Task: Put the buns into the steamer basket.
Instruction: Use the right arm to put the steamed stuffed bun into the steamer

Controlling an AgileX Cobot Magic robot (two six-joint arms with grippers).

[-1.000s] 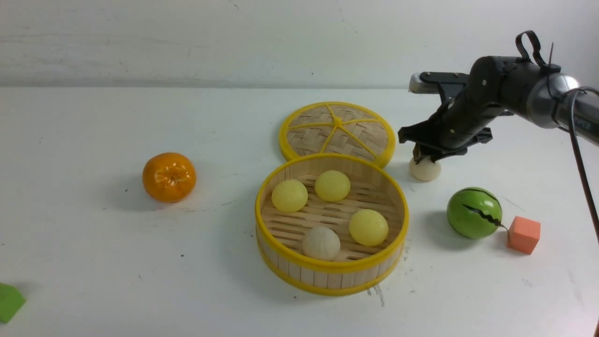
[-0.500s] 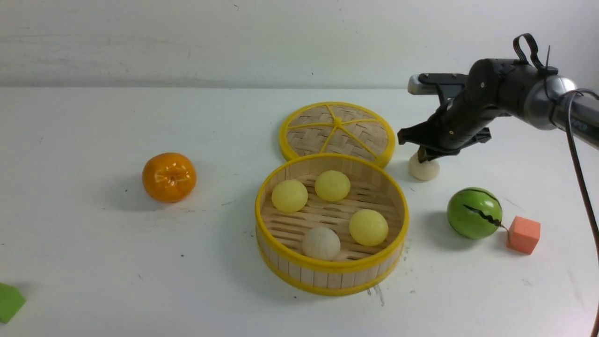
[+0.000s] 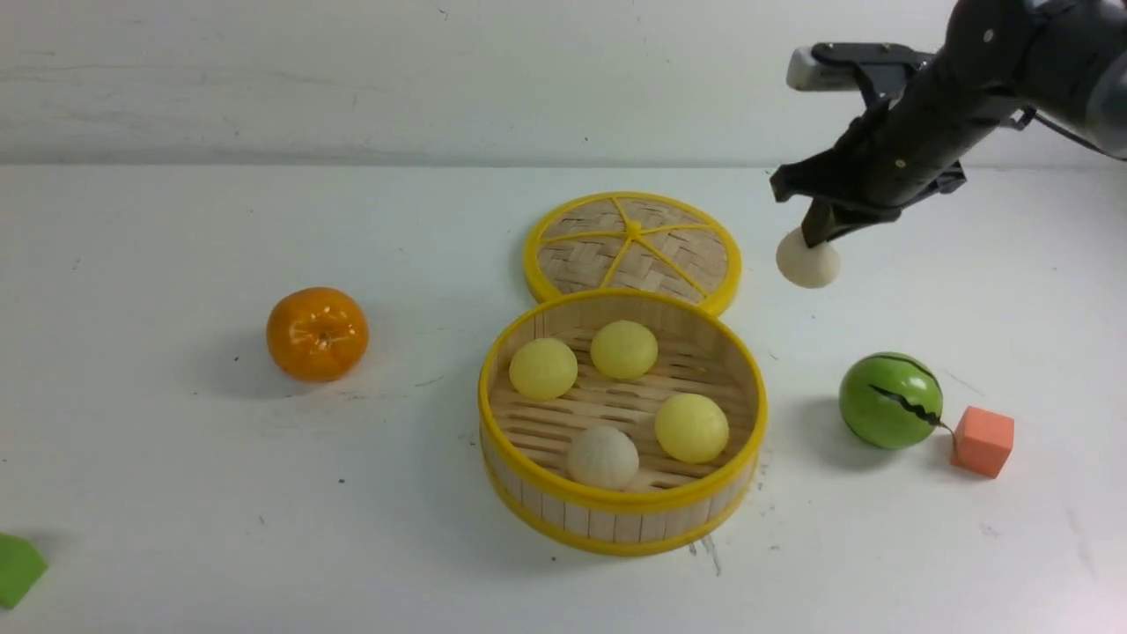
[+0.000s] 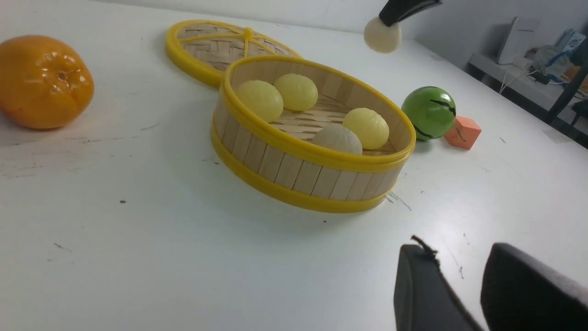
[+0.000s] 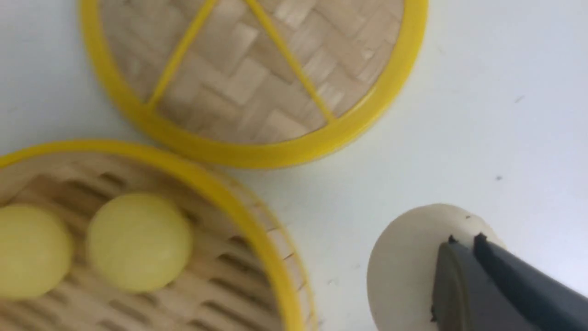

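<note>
The steamer basket (image 3: pixel 621 506) stands mid-table and holds three pale yellow buns (image 3: pixel 543 369) (image 3: pixel 623 350) (image 3: pixel 691 427) and one off-white pleated bun (image 3: pixel 602 458). Another off-white bun (image 3: pixel 807 261) hangs in the air to the right of the lid and behind the basket, with my right gripper (image 3: pixel 819 236) shut on its top. In the right wrist view the two fingertips (image 5: pixel 452 248) pinch that bun (image 5: pixel 404 266) close together. My left gripper (image 4: pixel 457 252) shows only in its own view, open over bare table in front of the basket (image 4: pixel 294 170).
A flat woven lid (image 3: pixel 634 246) lies just behind the basket. A glossy tangerine (image 3: pixel 317 333) sits to the left. A green watermelon ball (image 3: pixel 889 401) and an orange cube (image 3: pixel 983 440) sit to the right. A green block (image 3: pixel 16 568) lies at the front left edge.
My right gripper closed on the off-white bun on the table and has lifted it up. The basket and its contents have not moved.
</note>
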